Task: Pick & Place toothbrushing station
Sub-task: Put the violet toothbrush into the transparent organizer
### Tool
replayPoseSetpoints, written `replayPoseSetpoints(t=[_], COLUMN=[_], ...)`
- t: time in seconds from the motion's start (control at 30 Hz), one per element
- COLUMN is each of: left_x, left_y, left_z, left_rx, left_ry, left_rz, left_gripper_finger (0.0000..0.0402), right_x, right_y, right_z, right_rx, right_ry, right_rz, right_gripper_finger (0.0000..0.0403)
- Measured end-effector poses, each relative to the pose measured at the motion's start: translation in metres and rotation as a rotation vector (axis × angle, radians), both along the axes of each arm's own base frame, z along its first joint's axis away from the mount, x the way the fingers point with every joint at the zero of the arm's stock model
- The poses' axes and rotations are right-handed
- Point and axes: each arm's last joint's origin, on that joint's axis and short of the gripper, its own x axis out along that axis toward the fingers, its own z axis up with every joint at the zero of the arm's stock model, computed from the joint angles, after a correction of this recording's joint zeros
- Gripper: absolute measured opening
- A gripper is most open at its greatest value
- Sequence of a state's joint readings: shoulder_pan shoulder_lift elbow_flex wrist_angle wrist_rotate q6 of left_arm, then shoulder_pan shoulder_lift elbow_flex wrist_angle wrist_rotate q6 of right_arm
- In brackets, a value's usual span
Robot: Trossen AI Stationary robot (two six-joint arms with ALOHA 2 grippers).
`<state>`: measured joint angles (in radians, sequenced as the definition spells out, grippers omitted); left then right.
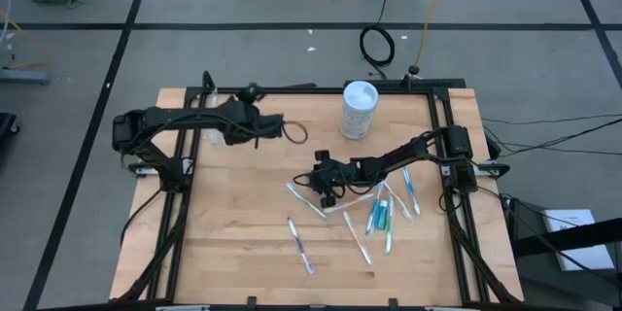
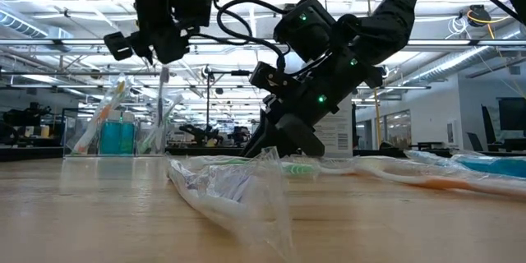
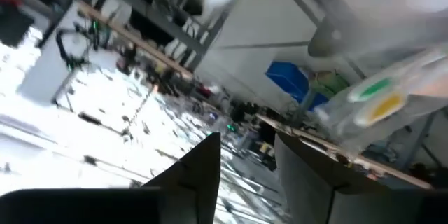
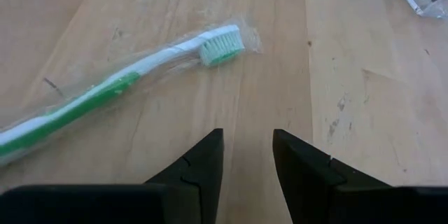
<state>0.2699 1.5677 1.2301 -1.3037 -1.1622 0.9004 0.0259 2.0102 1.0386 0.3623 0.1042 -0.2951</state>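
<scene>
A small clear cup (image 2: 123,136) stands at the table's far left, with several toothbrushes and two blue tubes upright in it. My left gripper (image 2: 152,53) hangs above it, open and empty (image 3: 248,161); a wrapped toothbrush top (image 3: 378,101) shows close by. My right gripper (image 1: 327,192) is low over the middle of the table, open and empty (image 4: 248,147). A green-and-white toothbrush in a clear wrapper (image 4: 119,91) lies flat on the wood just ahead of its fingers and off to one side. In the high view the cup is mostly hidden under the left arm.
A tall white cylindrical container (image 1: 360,109) stands at the far middle. Several wrapped toothbrushes and blue tubes (image 1: 381,216) lie scattered on the table's near right, and one purple-accented brush (image 1: 301,246) lies nearer the front. A black frame (image 1: 442,117) edges the table.
</scene>
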Motion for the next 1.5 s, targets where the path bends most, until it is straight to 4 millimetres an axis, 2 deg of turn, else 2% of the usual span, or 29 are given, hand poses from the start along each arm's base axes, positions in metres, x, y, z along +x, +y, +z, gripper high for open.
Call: replayPoseSetpoints(t=[0.37,0.53,0.63,0.77,0.9,1.03,1.27,1.5], left_x=[-0.03,-0.048,-0.057,-0.064,-0.061,-0.05,-0.021,0.016], left_y=[0.019,0.013,0.001,-0.016,-0.035,-0.055,-0.095,-0.136], left_z=[0.027,0.047,0.056,0.063,0.067,0.069,0.056,0.032], left_rx=[0.07,0.096,-0.013,-0.321,-0.691,-0.937,-1.058,-1.139], left_ry=[-0.178,-0.361,-0.559,-0.862,-1.087,-1.126,-1.009,-0.917], left_rz=[0.143,0.185,0.215,0.296,0.397,0.367,0.191,0.035], left_gripper_finger=[0.0145,0.0145,0.0145,0.0145,0.0145,0.0145,0.0145,0.0145], right_x=[0.001,-0.001,-0.004,-0.012,-0.026,-0.038,-0.05,-0.054], right_y=[0.001,0.001,0.002,0.001,0.001,0.0,0.0,-0.001], right_z=[0.001,0.008,0.021,0.05,0.077,0.103,0.128,0.123], right_rx=[0.019,0.016,0.002,-0.005,-0.006,0.0,-0.002,-0.03], right_ry=[-0.018,-0.014,-0.019,-0.033,-0.018,-0.044,-0.096,-0.02], right_rz=[-0.009,0.0,0.017,0.016,0.014,0.009,0.008,0.028], right_gripper_finger=[0.0121,0.0121,0.0121,0.0121,0.0121,0.0121,0.0121,0.0121])
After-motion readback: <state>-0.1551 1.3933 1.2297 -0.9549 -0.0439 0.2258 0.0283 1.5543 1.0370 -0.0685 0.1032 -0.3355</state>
